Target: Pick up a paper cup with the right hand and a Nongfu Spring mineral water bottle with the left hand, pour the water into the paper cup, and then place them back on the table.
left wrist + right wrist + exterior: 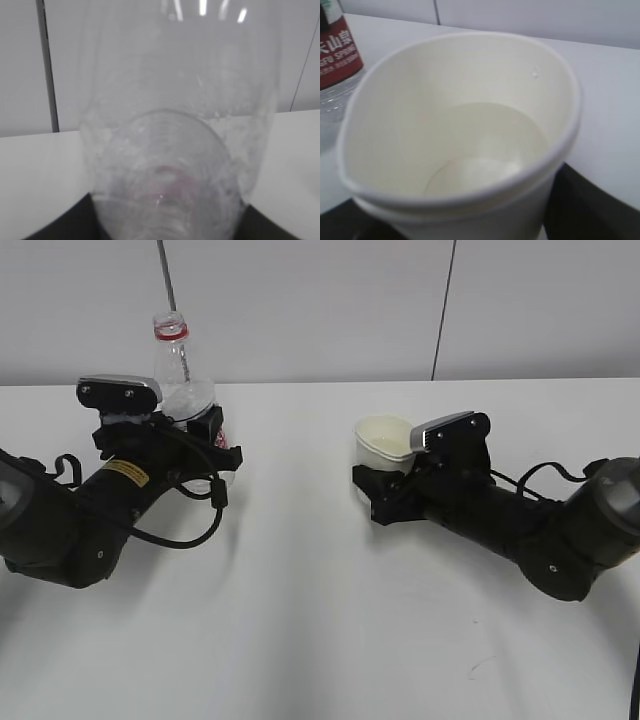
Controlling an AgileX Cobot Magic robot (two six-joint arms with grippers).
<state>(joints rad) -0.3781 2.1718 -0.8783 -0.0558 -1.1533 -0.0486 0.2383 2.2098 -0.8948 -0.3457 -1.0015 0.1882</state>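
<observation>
Table (300, 640): one white tabletop, it fills the lower two thirds of the exterior view; both arms lie low over it.

Arms: two. The left hand (205, 445) is at the left of the frame, the right hand (385, 485) at the right of the middle.

Bottle (185, 380): one clear bottle, upper left of the exterior view, upright, open at the top with a red ring on the neck. In the left wrist view its body (175, 150) fills almost the whole frame. In the right wrist view the red label shows at the upper left corner (335, 47).

Cup (385, 440): one paper cup, at the centre right of the exterior view, tilted to the right, well apart from the bottle. In the right wrist view (460, 140) some clear water lies in its bottom.

Left jaws: they seem clenched around the lower body of the bottle, but the fingers are mostly hidden.

Right jaws: they seem to grasp the cup at its lower part; the contact itself is hidden.

Step in hand: I judge that the pouring is done, because water is in the cup, and the task is at setting both things back. I cannot tell if they touch the table.

Next move: it calls for settling both flat, releasing the jaws and drawing back straight, so that nothing tips.
</observation>
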